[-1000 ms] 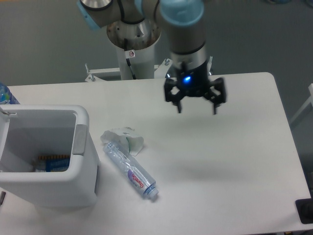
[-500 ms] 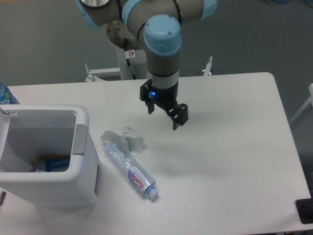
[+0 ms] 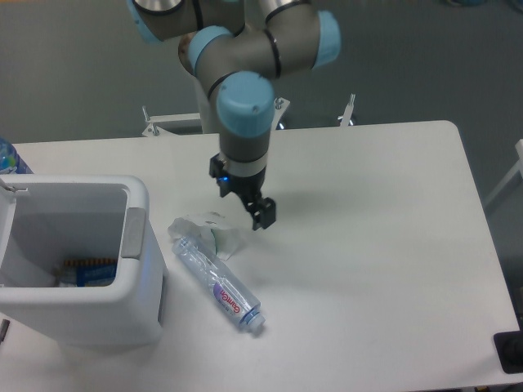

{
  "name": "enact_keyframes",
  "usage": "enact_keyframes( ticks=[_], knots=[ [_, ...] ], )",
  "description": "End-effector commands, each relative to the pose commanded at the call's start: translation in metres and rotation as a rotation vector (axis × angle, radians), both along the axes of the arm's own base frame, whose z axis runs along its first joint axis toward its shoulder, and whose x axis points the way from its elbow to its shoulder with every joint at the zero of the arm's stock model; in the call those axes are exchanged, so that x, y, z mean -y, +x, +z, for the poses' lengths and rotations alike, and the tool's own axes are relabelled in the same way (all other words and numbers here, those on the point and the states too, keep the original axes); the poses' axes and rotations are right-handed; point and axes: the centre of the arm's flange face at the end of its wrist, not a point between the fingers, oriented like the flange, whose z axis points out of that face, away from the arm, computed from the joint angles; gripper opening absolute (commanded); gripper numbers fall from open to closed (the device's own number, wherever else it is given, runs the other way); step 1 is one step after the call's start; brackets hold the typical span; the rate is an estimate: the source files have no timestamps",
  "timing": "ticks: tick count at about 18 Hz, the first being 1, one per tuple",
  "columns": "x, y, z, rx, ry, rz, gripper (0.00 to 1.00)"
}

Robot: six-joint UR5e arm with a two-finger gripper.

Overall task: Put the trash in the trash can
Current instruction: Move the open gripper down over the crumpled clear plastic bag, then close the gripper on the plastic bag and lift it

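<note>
Two pieces of trash lie on the white table (image 3: 384, 245), just right of the trash can (image 3: 78, 261): a crumpled wrapper (image 3: 214, 232) with green marks, and a flattened clear bottle (image 3: 216, 282) with a purple-and-white label, touching the wrapper's lower edge and angling down toward the table's near edge. The gripper (image 3: 243, 206) hangs just above and right of the wrapper, its fingers spread apart and holding nothing. The trash can stands at the table's left side, its mouth open upward, with something blue inside. A blue-tinted bottle (image 3: 10, 158) peeks in at the left frame edge. Right of the gripper, the tabletop runs bare to its rounded far corner.
</note>
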Motion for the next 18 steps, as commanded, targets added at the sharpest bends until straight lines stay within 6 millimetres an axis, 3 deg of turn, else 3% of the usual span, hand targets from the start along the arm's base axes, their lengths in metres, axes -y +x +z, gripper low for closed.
enact_keyframes(
  ticks=[14, 16, 18],
  knots=[
    [-0.023, 0.014, -0.038, 0.025, -0.037, 0.007, 1.00],
    [-0.024, 0.014, -0.043, 0.025, -0.042, 0.009, 0.92],
    [-0.025, 0.017, -0.040, 0.022, -0.040, 0.021, 0.75]
  ],
)
